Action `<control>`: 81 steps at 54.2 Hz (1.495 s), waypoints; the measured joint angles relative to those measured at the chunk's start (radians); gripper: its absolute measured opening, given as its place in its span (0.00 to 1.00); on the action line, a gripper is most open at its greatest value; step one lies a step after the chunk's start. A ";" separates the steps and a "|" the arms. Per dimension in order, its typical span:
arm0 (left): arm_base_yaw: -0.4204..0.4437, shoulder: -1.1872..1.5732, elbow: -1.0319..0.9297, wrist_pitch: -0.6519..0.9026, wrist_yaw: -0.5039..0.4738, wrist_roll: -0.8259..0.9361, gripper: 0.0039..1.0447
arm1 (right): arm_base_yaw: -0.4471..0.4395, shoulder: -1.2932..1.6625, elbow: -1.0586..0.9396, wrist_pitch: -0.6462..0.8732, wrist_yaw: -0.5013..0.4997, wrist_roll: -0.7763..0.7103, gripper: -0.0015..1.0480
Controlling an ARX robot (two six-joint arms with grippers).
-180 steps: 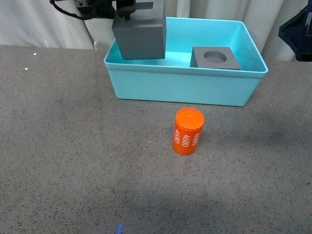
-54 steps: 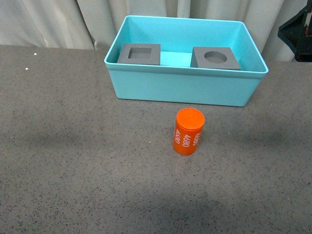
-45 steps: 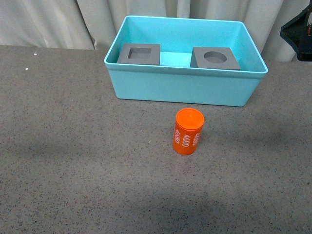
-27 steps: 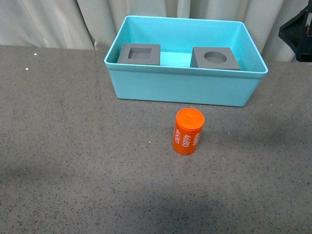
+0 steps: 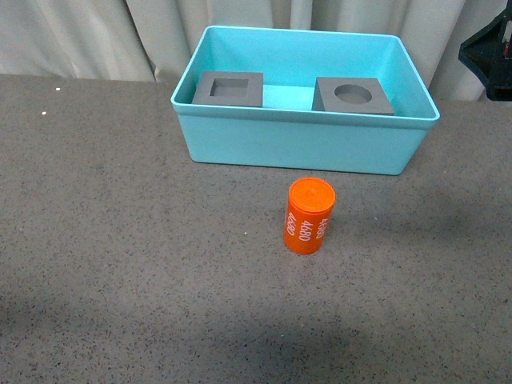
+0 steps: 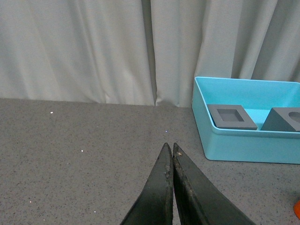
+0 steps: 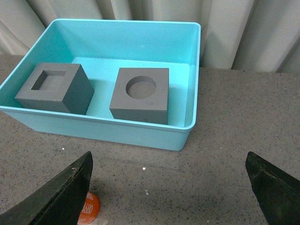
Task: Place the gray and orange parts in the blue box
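You've got the orange cylinder (image 5: 309,216) upright on the table (image 5: 120,240) just in front of the blue box (image 5: 304,144), square-hole cube (image 5: 230,88) & round-hole cube (image 5: 353,95) side by side inside it, left gripper (image 6: 169,150) pinched together on nothing, right gripper (image 7: 168,157) spread wide, empty

orange cylinder (image 7: 93,208): half hidden behind right fingers (image 7: 61,197) | round-recess cube (image 6: 286,119): cropped at edge
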 joint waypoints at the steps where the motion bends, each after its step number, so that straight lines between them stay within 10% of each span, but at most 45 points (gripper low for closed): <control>1: 0.000 -0.014 0.000 -0.012 0.000 0.000 0.03 | 0.000 0.000 0.000 0.000 0.000 0.000 0.91; 81: 0.000 -0.645 0.000 -0.633 0.002 0.002 0.09 | 0.000 -0.001 0.000 0.000 0.000 0.000 0.91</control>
